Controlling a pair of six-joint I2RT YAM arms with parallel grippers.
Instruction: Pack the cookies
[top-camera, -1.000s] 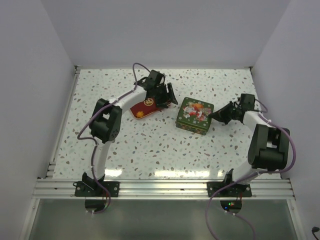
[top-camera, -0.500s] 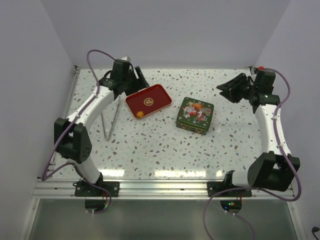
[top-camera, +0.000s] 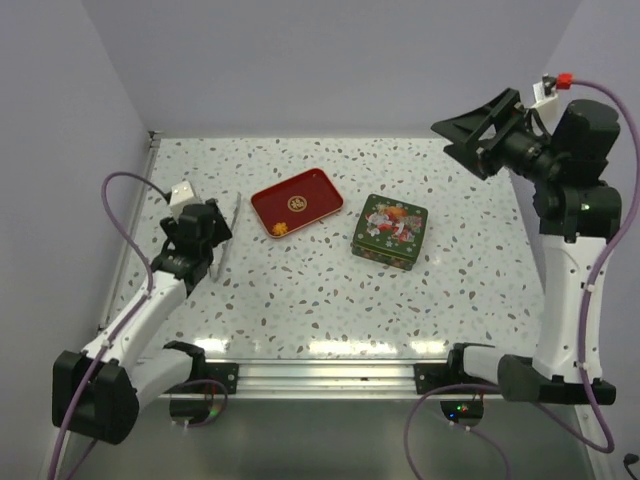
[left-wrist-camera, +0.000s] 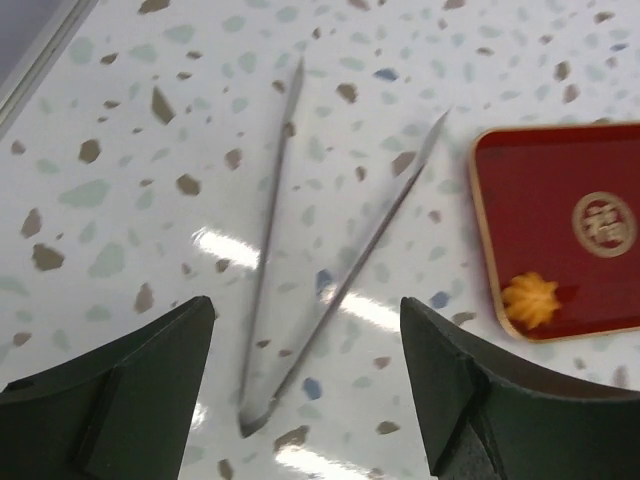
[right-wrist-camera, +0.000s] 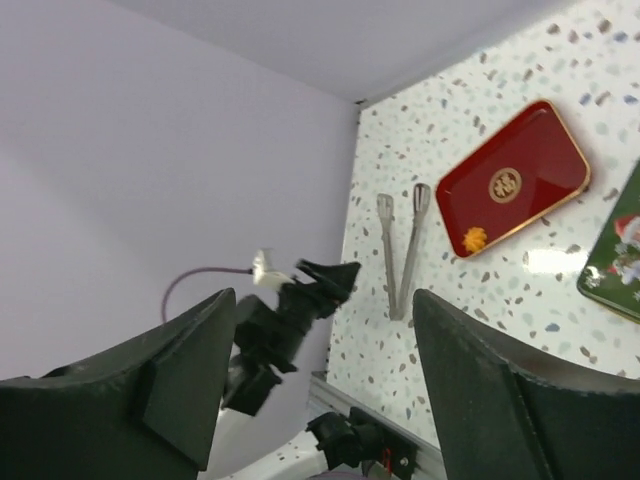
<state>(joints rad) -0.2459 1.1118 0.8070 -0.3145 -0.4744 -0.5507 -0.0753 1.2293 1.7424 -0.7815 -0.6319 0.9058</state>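
Left wrist crops tray (left-wrist-camera: 540, 200) holding orange cookie (left-wrist-camera: 530, 300).

The desk (top-camera: 300, 300) has a smooth, speckled stone-like top, glossy enough to mirror the lights. The tongs (left-wrist-camera: 354, 265) are thin bare metal. The red tray (left-wrist-camera: 560, 180) looks lacquered, glossy, gold-rimmed. The cookie (left-wrist-camera: 530, 300) on it looks rough and crumbly. The tin (top-camera: 390, 231) is glossy printed metal. The fingers (left-wrist-camera: 140, 400) of the left end effector (left-wrist-camera: 305, 320) are matt dark plastic.

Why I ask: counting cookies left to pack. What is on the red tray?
One small orange cookie near a corner of the red tray, plus its printed gold emblem. Nothing covers the tray.
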